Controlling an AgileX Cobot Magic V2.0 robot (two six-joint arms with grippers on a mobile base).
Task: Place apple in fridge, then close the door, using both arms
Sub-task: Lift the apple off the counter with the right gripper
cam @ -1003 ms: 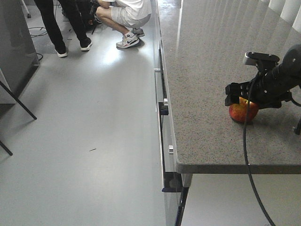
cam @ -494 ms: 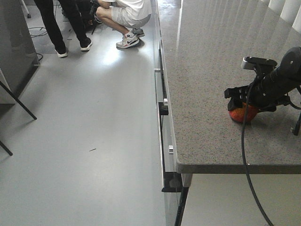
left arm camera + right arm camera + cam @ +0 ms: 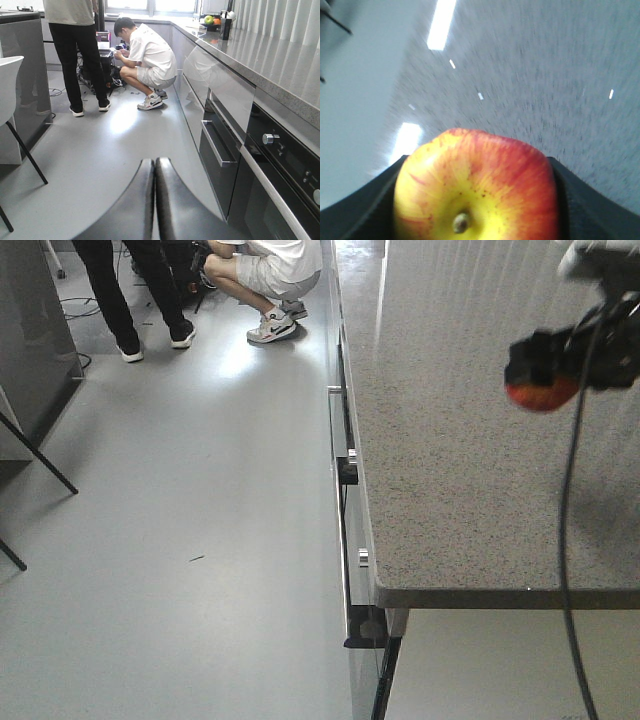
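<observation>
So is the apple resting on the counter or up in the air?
In the air: the right pincer grips the apple, clear above the counter.

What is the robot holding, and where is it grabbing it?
The right gripper holds the apple by its two sides, above the counter. The left gripper is shut on nothing.

Clamped between the fingers of the right gripper (image 3: 548, 360): the apple (image 3: 540, 395), up above the countertop (image 3: 450, 460) and apart from it, toward its right side. Under the countertop's left edge, drawer fronts (image 3: 345, 470), with the floor (image 3: 200, 520) to their left. At the floor's far end, a crouching person (image 3: 270, 275) just right of a standing person (image 3: 130, 290). High over the floor, the left gripper (image 3: 155, 175), fingers pressed together, with the oven (image 3: 280, 170) to its right, beneath the counter.
</observation>
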